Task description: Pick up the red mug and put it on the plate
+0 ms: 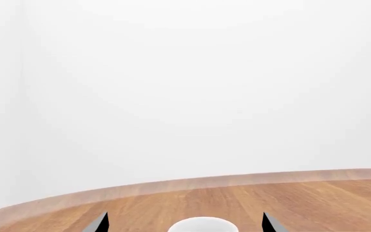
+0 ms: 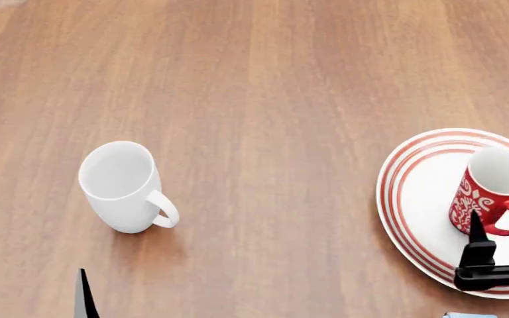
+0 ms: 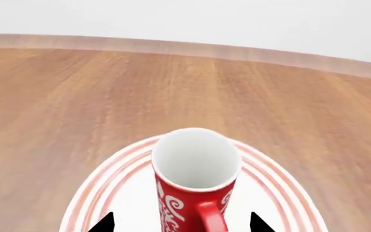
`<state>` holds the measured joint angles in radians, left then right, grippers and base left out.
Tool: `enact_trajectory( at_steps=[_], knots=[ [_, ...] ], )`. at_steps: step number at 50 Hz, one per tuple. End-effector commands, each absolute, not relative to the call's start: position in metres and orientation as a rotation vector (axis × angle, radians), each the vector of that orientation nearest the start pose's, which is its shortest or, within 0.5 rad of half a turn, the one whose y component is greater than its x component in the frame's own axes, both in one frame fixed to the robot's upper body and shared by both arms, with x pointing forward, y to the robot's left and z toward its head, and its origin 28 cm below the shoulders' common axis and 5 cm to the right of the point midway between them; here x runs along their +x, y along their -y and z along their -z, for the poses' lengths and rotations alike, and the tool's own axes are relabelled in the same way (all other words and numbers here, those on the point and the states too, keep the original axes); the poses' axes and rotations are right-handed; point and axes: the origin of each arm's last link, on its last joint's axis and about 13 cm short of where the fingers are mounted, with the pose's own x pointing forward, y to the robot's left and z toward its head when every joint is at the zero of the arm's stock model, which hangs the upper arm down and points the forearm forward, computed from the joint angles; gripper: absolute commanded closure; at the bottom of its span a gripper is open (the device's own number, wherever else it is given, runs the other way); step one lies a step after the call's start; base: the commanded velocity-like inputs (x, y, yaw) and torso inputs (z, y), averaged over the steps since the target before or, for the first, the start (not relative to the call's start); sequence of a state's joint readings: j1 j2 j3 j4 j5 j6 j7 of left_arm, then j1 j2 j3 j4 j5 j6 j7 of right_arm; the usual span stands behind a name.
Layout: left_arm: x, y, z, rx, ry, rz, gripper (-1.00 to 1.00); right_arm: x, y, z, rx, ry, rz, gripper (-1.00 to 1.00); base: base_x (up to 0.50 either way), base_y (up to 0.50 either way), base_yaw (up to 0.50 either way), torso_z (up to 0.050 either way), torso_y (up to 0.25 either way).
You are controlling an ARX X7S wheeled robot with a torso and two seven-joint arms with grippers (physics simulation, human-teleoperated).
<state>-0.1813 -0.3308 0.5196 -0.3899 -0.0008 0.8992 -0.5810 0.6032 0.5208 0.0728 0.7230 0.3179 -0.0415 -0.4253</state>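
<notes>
Bright even light, sharp renders, faint soft shadow beside white mug.

Red mug: red outside with a white swirl pattern, plain white inside, red handle. Plate: white, with concentric red rings round its rim. Second mug: plain white throughout, handle included. Table: warm brown wood with lengthwise grain; its edge band is paler. Right gripper: black fingertips, one on either side of the red mug. Left gripper: dark fingertips with grey faces. Backdrop: plain white.
</notes>
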Motion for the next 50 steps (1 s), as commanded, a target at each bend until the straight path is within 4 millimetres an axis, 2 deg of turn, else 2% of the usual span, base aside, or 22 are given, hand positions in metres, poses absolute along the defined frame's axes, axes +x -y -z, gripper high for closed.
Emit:
enact_trajectory(
  at_steps=[1,10,29,50],
  knots=[
    [0.222,-0.206,-0.014,0.059,0.619,0.007,-1.00,0.280,0.287,-0.093,-0.099,0.058,-0.124,-1.00,0.00,0.00,0.00,0.000,0.000],
    [0.222,-0.206,-0.014,0.059,0.620,0.010,-1.00,0.269,0.287,-0.101,-0.111,0.108,-0.137,-1.00,0.00,0.00,0.00,0.000,0.000],
    [0.222,-0.206,-0.014,0.053,0.621,0.013,-1.00,0.238,0.269,-0.138,-0.158,0.242,-0.216,-1.00,0.00,0.00,0.00,0.000,0.000],
    [0.222,-0.206,-0.014,0.052,0.621,0.013,-1.00,0.215,0.254,-0.159,-0.208,0.336,-0.292,-1.00,0.00,0.00,0.00,0.000,0.000]
  ],
)
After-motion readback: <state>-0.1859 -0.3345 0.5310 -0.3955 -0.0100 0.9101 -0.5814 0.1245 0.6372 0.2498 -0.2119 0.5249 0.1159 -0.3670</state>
